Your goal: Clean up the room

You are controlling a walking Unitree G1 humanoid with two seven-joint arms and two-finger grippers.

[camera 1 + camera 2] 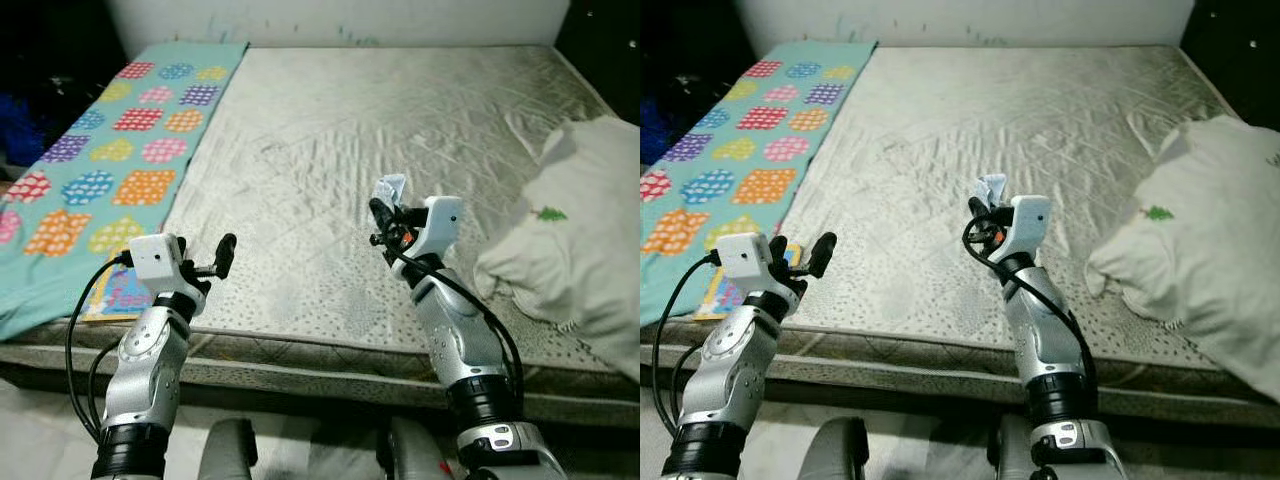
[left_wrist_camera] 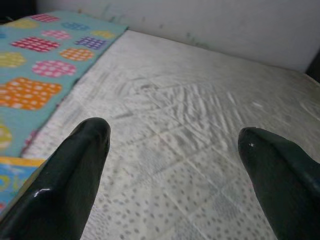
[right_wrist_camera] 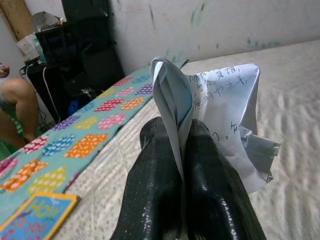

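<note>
Right wrist view | crumpled paper (image 3: 215, 115) pinched between right fingers (image 3: 155, 175)

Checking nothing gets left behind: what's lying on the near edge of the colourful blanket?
A colourful book lies on the near edge of the patterned blanket on the mattress. Its far part is uncovered.

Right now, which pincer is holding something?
The right pincer, shut on a crumpled handwritten paper; the left pincer is open over the mattress.

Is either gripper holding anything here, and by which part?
The right gripper pinches a crumpled handwritten paper by its lower folded edge. The left gripper is open and holds nothing.
</note>
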